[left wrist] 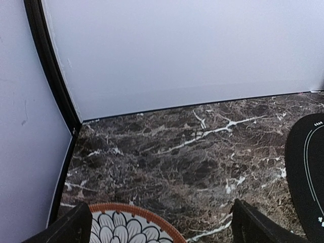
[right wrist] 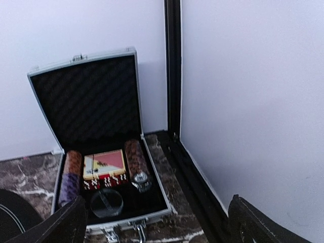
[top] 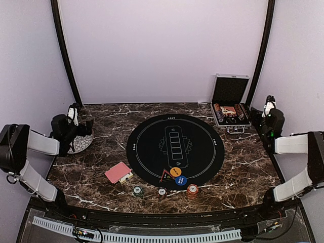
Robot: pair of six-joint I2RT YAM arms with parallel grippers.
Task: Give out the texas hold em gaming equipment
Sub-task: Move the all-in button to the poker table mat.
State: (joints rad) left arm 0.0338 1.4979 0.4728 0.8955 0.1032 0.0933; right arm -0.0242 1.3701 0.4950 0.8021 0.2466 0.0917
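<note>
Both released and empty: left end effector (top: 83,129) hangs over the patterned plate (left wrist: 132,212) at the worktop's (top: 243,167) left edge. Red-backed cards (top: 118,172) lie just left of the round black mat (top: 152,152); green chip (top: 137,191), red chip (top: 162,192) and orange chip stack (top: 192,190) sit near its front edge, with the orange chip (top: 175,171) and blue chip (top: 180,180) on it. Right end effector (top: 259,115) hovers by the open silver case (right wrist: 86,96), which holds chip rows (right wrist: 135,157).

We see a black mat (top: 152,147) with white lines on brown white-veined marble (top: 243,162), red cards (top: 117,172) beside it, an orange chip (top: 175,171) and a blue chip (top: 180,180) on it
</note>
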